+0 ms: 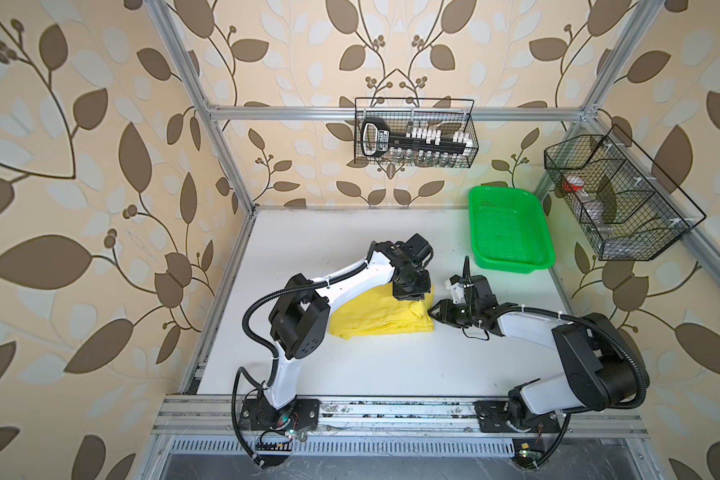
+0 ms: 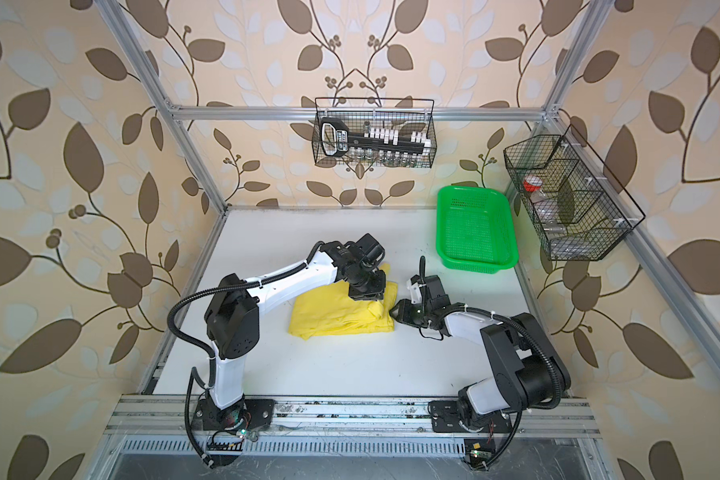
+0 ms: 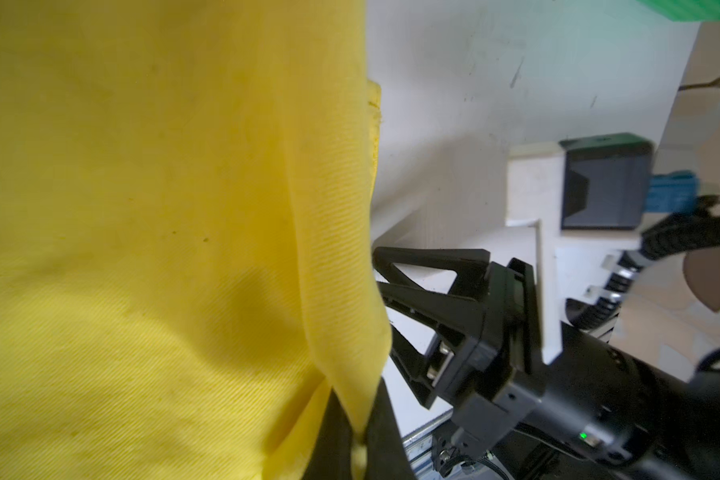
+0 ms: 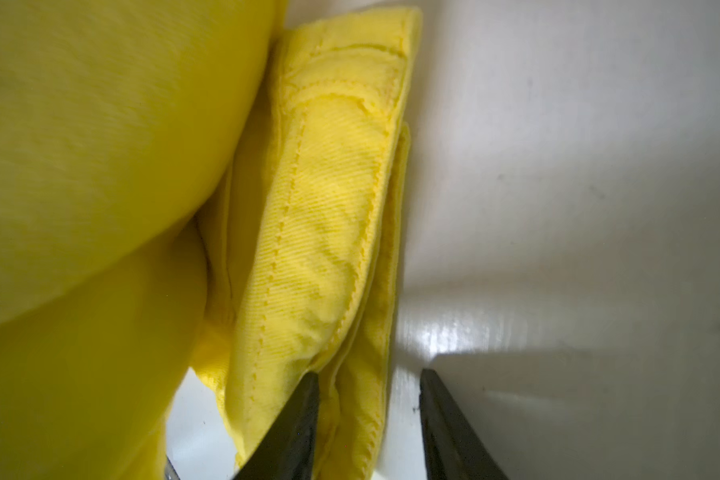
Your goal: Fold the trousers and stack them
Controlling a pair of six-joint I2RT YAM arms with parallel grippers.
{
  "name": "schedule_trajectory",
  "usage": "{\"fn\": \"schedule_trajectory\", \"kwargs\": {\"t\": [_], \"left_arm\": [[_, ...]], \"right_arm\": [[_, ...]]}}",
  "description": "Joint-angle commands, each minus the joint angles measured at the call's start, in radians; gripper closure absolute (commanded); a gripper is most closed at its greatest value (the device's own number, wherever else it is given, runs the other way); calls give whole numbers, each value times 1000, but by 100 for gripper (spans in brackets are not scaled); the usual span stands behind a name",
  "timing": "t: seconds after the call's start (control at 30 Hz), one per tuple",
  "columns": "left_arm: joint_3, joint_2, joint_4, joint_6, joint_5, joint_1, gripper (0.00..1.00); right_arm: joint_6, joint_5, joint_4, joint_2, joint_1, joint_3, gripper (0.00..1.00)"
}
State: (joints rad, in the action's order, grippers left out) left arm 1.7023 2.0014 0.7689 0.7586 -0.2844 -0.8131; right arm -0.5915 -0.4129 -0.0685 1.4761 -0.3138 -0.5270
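**Trousers (image 1: 375,316) pinched left, straddled right**

The left end effector (image 3: 360,440) is clenched on a pinch of the yellow cloth. The right end effector (image 4: 370,374) stands part open, its jaws astride the folded edge. The trousers lie folded mid-surface (image 1: 350,365). The label on the black tool (image 1: 377,139) is too small to read.

The left arm (image 1: 350,276) reaches from its base out over the trousers (image 1: 371,318) with its wrist bent down. The left gripper (image 1: 408,296) points down at their far right corner, jaws pinched tight on a fold of the cloth. The right arm (image 1: 528,328) lies low to the right of the trousers, forearm near level. The right gripper (image 1: 434,312) meets their right edge, jaws apart and astride the folded layers.
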Motion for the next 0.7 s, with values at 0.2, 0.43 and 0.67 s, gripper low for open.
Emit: {"fn": "schedule_trajectory", "kwargs": {"t": [0.2, 0.43, 0.67], "left_arm": [[27, 8, -86, -69, -180, -21, 75], [-5, -81, -7, -162, -233, -18, 53], [-128, -249, 161, -246, -98, 69, 52]], "right_arm": [[28, -2, 132, -125, 70, 31, 58], [135, 32, 369, -288, 151, -77, 58], [115, 3, 336, -358, 42, -153, 61]]}}
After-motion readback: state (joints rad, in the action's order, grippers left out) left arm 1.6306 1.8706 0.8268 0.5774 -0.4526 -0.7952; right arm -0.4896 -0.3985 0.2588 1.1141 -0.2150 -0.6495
